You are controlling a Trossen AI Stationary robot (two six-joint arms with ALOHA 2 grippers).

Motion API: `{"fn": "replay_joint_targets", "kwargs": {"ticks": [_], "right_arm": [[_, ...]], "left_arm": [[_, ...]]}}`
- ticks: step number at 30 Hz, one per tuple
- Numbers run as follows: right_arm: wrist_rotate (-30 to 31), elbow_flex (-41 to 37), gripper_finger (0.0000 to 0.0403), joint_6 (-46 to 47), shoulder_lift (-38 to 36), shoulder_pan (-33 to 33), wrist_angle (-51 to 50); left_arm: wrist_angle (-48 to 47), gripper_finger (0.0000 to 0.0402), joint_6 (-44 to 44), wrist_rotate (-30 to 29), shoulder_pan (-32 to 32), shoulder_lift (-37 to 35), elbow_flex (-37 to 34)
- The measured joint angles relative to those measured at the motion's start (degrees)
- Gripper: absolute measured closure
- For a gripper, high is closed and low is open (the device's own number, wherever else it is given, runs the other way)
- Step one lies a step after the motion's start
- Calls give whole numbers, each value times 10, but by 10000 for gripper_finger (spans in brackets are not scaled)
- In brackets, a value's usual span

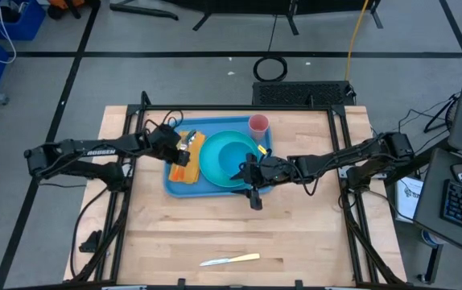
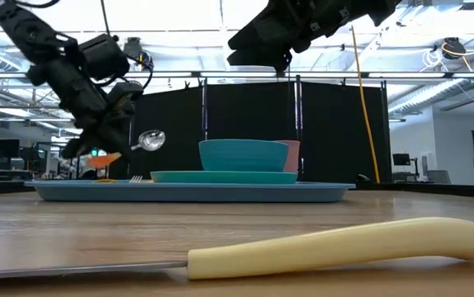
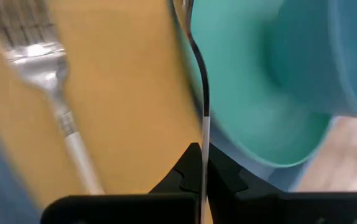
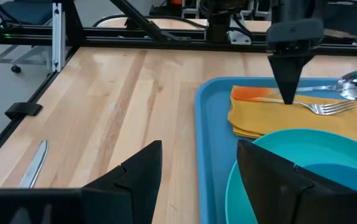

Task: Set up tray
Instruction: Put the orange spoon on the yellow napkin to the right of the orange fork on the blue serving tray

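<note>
My left arm reaches in from the tabletop's left edge, its fingers (image 1: 184, 146) pinched shut on the thin handle of a spoon (image 2: 149, 140), held tilted above the tray's left end. My right arm stretches in from the right edge, its fingers (image 1: 253, 174) spread open and empty, hovering over the tray's near right corner.

The tray (image 1: 175, 184) lies at the middle of the tabletop's far half, carrying a yellow napkin (image 1: 189, 161) with a fork (image 4: 321, 108) on it, a teal plate (image 1: 215, 169) with a bowl (image 2: 243, 155), and a pink cup (image 1: 258, 124) at its far right corner.

The low view shows the spoon's bowl lifted clear of the tray. A knife (image 1: 229, 259) lies near the pale wood tabletop's (image 1: 295, 234) front edge. Beyond it lies grey floor with cables.
</note>
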Motion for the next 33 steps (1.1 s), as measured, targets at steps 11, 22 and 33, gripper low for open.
{"fn": "replay_joint_targets", "kwargs": {"ticks": [11,22,33], "right_arm": [[0,0,206,0,0,-3,7],[0,0,206,0,0,-3,7],[0,-25,206,0,1,-3,48]], "left_arm": [[33,397,0,61,52,0,-37],[55,397,14,94,73,56,-36],[112,397,18,112,83,124,-35]]}}
